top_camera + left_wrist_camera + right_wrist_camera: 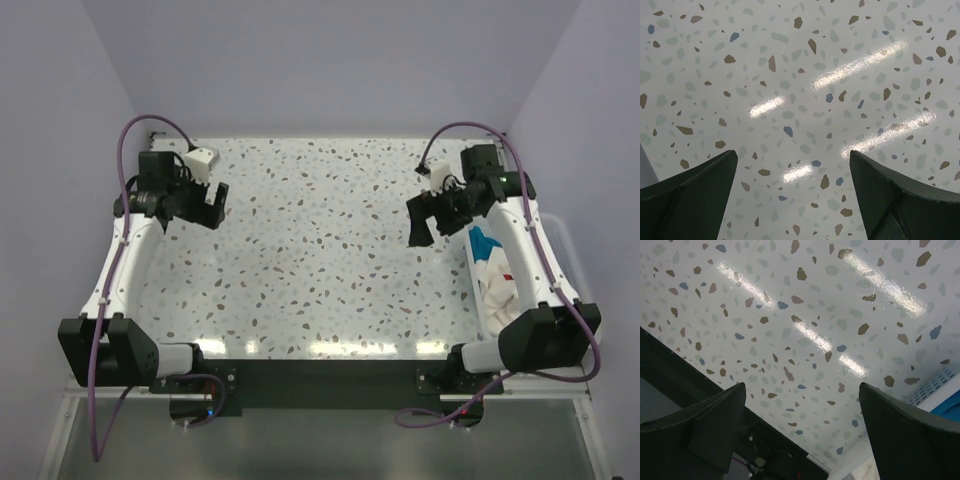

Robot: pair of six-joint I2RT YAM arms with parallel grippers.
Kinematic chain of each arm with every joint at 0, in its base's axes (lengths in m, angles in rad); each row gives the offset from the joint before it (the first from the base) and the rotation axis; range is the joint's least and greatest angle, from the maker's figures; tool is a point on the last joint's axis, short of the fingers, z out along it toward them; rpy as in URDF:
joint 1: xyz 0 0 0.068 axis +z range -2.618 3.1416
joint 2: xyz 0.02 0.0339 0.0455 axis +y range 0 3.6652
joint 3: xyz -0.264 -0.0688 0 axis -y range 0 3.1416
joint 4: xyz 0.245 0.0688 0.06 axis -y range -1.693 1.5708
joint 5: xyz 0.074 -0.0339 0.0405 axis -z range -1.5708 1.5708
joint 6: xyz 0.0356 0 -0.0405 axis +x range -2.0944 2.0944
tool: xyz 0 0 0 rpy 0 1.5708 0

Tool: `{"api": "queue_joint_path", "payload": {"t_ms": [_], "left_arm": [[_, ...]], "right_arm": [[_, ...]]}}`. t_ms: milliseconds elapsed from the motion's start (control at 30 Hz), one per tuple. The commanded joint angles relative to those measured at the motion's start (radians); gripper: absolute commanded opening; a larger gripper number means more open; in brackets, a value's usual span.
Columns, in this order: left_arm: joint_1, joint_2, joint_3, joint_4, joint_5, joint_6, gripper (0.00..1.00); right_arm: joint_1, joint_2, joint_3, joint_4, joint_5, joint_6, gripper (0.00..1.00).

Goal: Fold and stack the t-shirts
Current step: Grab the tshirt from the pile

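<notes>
Black left pincer (792,155), right pincer (802,386): both spread wide

Lab test booth: plain walls (330,70) enclosing speckled table (320,260).

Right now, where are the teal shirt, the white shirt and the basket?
teal shirt (484,239), top view, its visible patch.
white shirt (496,290), top view, its middle.
basket (935,384), right wrist view, its mesh wall.
</notes>
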Motion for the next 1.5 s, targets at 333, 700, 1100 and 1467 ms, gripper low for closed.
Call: {"api": "queue_joint_path", "payload": {"t_ms": [333, 700, 1100, 1467], "left_arm": [[-0.003, 0.089, 0.167, -0.109, 0.165, 0.061, 1.0], [-0.003, 0.158, 0.211, -0.118, 0.228, 0.047, 1.0], [-0.003, 0.187, 0.185, -0.136, 0.2, 0.083, 1.0], [-0.003, 0.209, 0.197, -0.159, 0.191, 0.087, 1.0]], "right_arm": [[-0.44, 0.191, 0.397, -0.42, -0.112, -0.276, 0.99], [-0.614, 0.397, 0.438, -0.416, 0.101, -0.321, 0.72], [-0.508, 0.423, 0.207, -0.233, 0.112, -0.203, 0.65], [-0.485, 0.435, 0.085, -0.055, 0.143, -0.155, 0.58]]}}
